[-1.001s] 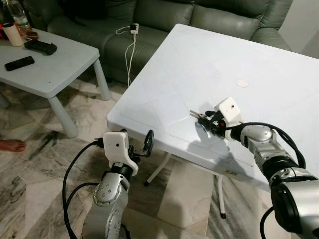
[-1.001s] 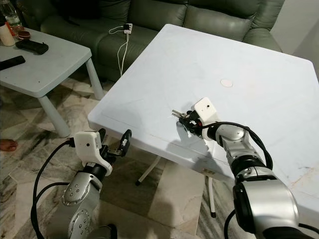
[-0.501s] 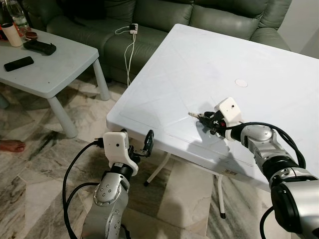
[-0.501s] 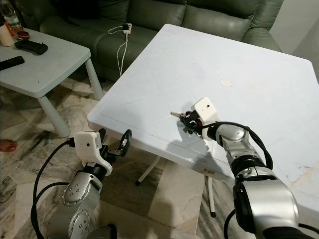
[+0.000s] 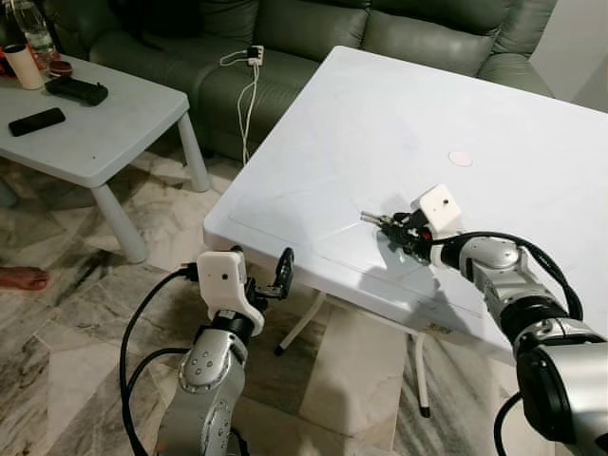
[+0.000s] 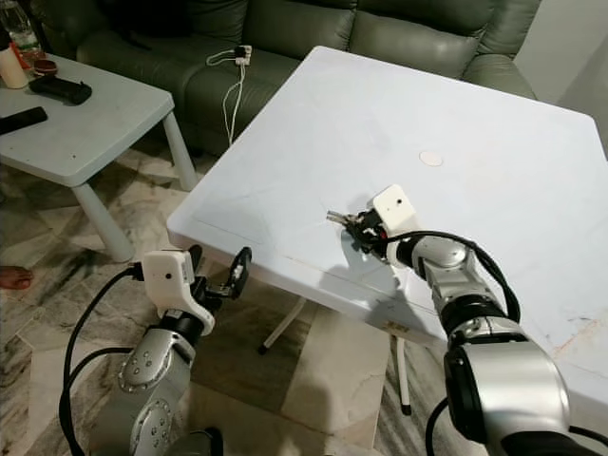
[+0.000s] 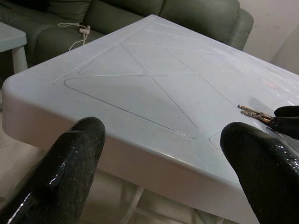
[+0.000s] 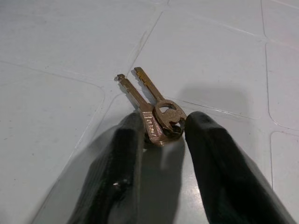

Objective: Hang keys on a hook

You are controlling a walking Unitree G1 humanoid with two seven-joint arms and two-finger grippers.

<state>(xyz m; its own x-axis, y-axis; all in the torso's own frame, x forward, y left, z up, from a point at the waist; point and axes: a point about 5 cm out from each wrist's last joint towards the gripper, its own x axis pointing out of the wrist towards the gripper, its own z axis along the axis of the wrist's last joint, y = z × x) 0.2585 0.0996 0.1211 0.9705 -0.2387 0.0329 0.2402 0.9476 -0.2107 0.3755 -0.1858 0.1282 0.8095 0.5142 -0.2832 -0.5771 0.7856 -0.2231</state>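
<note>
Pale and moulded with shallow panel lines, the white bench (image 5: 399, 123) is carrying the whole scene in front of a green sofa (image 5: 313, 33). Right end effector (image 8: 161, 135) is resting low on that bench, its two black fingers (image 8: 124, 158) pinching the heads of the keys (image 8: 152, 109), so it is holding them narrowly while the two brass blades are sticking out forward just above the surface. Those keys are looking small, light, stiff and rather slick, likely to swivel on their ring, so gripping across the flat heads or the ring seems wisest, leaving the ring's opening free for a hook. Left end effector (image 5: 271, 280) is hovering wide and empty just off the bench's near corner. Beyond, a smaller grey side table (image 5: 85, 123) is standing well apart.
</note>
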